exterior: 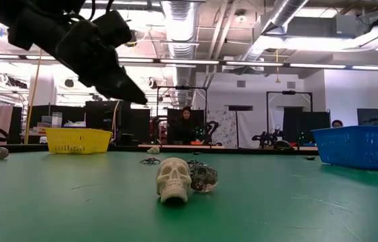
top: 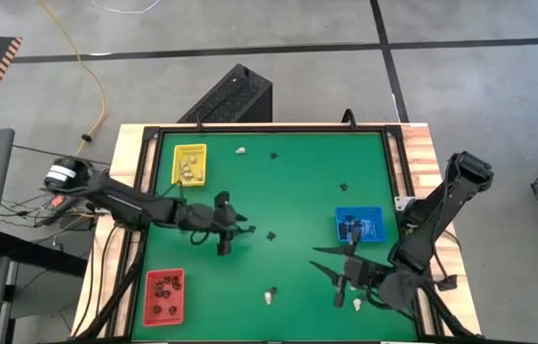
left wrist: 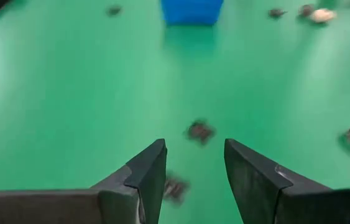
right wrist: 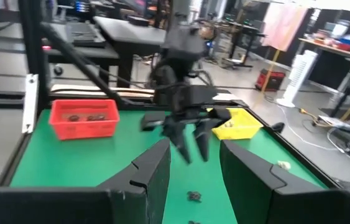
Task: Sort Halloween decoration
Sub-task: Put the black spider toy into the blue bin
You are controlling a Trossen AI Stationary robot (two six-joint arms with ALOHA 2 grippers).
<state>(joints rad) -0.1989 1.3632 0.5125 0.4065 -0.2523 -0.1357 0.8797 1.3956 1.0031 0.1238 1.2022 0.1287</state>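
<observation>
Tiny Halloween trinkets lie scattered on the green table. A cream skull [exterior: 174, 178] rests on its jaw near the front edge, with a dark trinket [exterior: 203, 177] beside it. My left gripper [top: 233, 235] hovers open at the table's middle left. A black trinket [left wrist: 199, 130] lies on the mat just ahead of its fingertips, and another [left wrist: 176, 186] lies below them. My right gripper [top: 326, 263] stands open above the near right, pointing level toward the left arm, with nothing between its fingers. More trinkets, cream [top: 241, 150] and black [top: 343, 187], lie farther back.
A yellow tray [top: 189, 162] with cream pieces stands at the far left. A red tray [top: 163, 294] with dark pieces is at the near left, and a blue tray [top: 359, 225] is at the right. A cream piece [top: 357, 304] lies under the right arm. Black rails frame the table.
</observation>
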